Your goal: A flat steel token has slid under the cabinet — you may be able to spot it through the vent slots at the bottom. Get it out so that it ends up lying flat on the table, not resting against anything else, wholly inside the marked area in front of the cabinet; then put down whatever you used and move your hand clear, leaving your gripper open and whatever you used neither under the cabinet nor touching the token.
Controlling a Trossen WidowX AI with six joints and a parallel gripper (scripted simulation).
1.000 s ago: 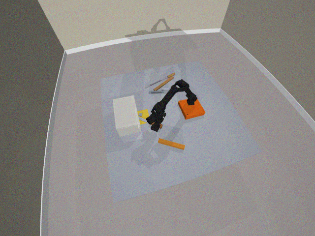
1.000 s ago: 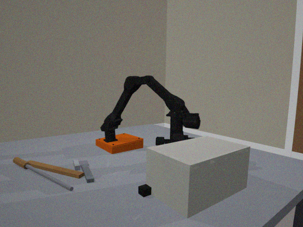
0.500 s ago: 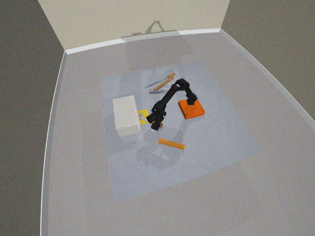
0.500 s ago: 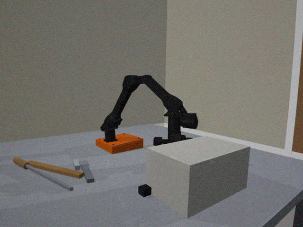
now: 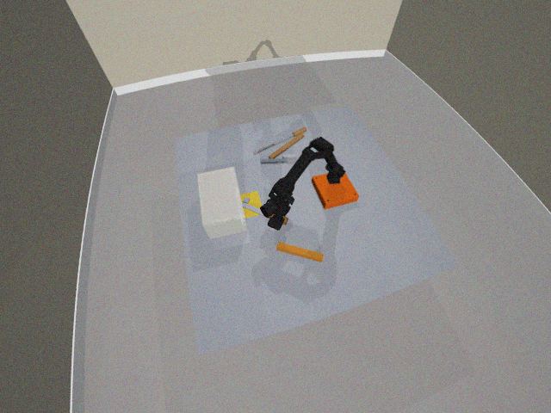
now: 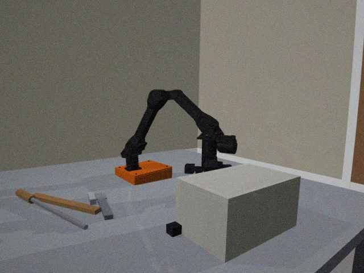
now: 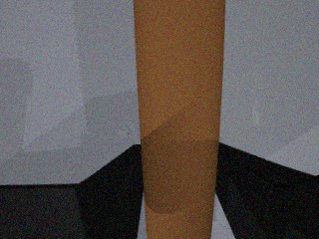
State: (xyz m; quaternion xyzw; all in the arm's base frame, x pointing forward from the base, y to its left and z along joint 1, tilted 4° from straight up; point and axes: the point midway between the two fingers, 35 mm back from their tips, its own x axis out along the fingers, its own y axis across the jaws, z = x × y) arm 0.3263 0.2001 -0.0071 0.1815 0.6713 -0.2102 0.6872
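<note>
The white cabinet (image 5: 218, 200) (image 6: 202, 217) stands beyond the gripper. The yellow marked area (image 5: 255, 199) lies against its front. My gripper (image 5: 279, 218) (image 7: 174, 151) is shut on a tool's round wooden handle (image 7: 180, 75), low in front of the cabinet. The tool's thin grey shaft (image 5: 252, 209) crosses the marked area to the cabinet's front edge; its far end is hidden. A small grey piece (image 5: 245, 200) shows on the marked area beside the shaft, close to the cabinet; whether it is the token or part of the tool I cannot tell.
An orange-yellow bar (image 5: 300, 251) lies near the gripper. A wooden stick (image 5: 286, 146) (image 6: 67, 203), a grey rod with a wooden handle (image 5: 275, 143) (image 6: 58, 212) and a grey metal piece (image 5: 272, 160) (image 6: 105, 207) lie off to one side. A black cube (image 6: 174, 228) is beside the cabinet.
</note>
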